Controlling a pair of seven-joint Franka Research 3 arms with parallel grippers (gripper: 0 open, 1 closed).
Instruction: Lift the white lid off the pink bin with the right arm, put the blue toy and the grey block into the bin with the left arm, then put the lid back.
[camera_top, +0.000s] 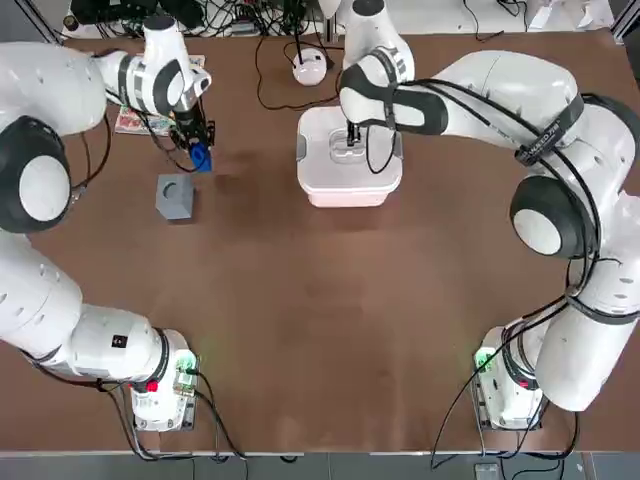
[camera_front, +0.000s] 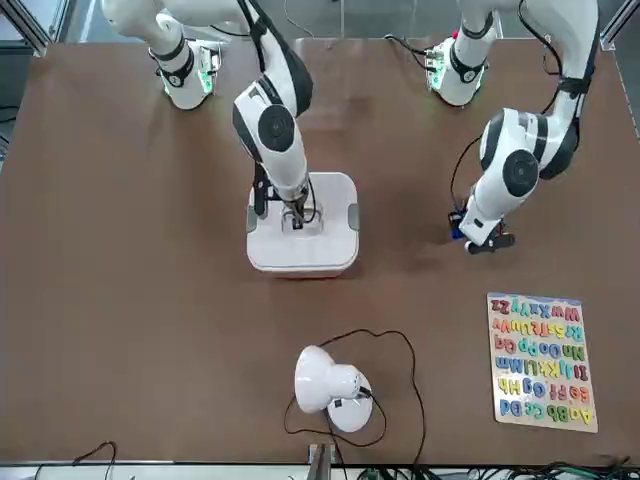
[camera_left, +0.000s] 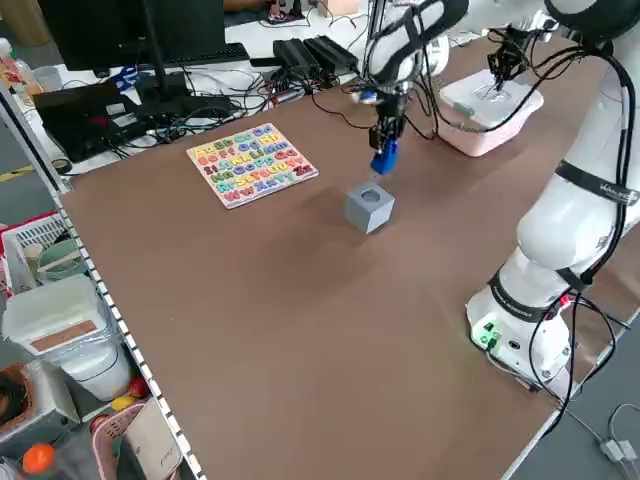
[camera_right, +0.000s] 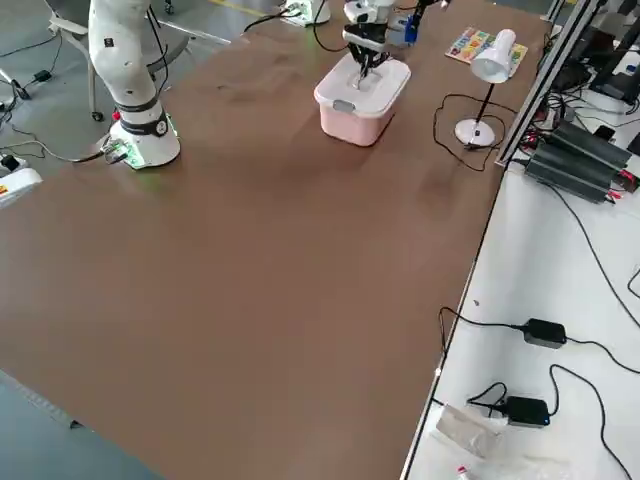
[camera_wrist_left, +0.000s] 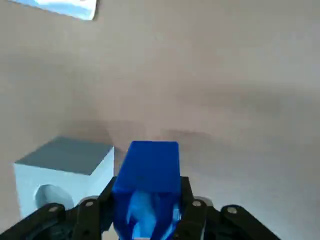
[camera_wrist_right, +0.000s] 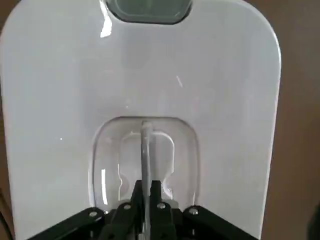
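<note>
Top view: white lid is sat on the pink bin, near the tabletop's far edge; grey block is left of it.

Left wrist view: blue toy is gripped by the left pincer, underside hidden.

Right wrist view: handle ridge is pinched by the right pincer, pointed clip-ward.

— Can see inside the pink bin?
— Can't; covered by the white lid. Also can't see the whole lid in the right wrist view: runs past the edge, as does the grey side clip.
— And the blue toy?
— Mostly hidden from the front view, behind the left gripper. Can't find the grey block there either (blame the left arm).
— And the letter board?
— Partly covered in the top view, cut to a corner in the left wrist view.
</note>
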